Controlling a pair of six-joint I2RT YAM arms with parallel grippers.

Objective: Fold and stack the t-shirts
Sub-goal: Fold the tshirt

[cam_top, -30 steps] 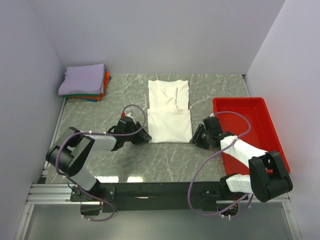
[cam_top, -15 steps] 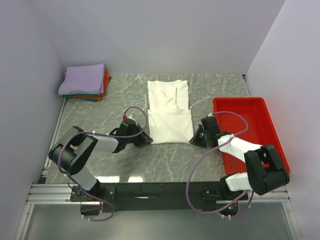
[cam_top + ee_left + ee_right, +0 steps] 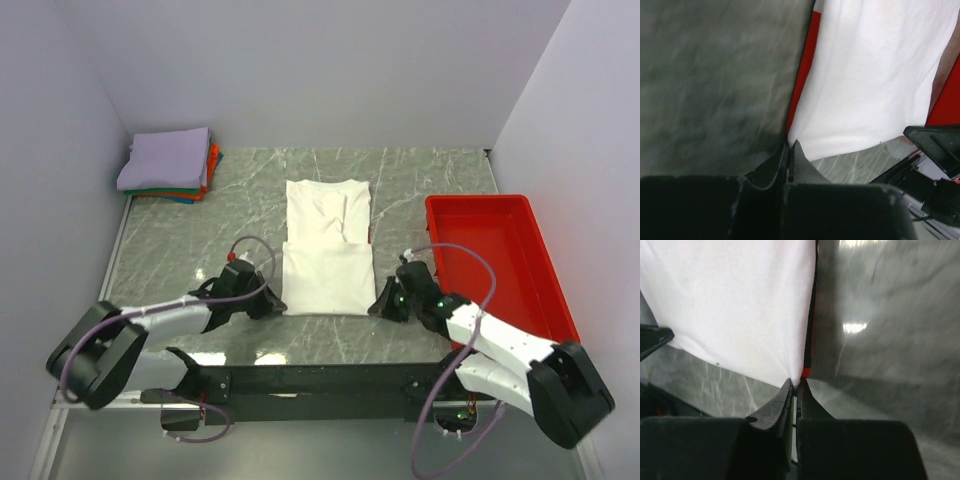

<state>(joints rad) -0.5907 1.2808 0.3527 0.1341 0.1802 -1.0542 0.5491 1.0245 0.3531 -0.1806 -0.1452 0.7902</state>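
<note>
You have the white t-shirt (image 3: 325,245) lying flat in the middle of the worktop (image 3: 200,240), its long axis running near to far, with a crease across it about halfway. Its near hem faces the arms. Your left gripper (image 3: 270,303) is closed, pinching the shirt's near left corner. Your right gripper (image 3: 383,303) is likewise clamped on the near right corner. Both wrist views show the fingertips pressed together on the white cloth at table level. The stack of folded t-shirts (image 3: 168,165), lavender on top, sits in the far left corner, well apart. The red tray (image 3: 480,200) lies along the right side.
</note>
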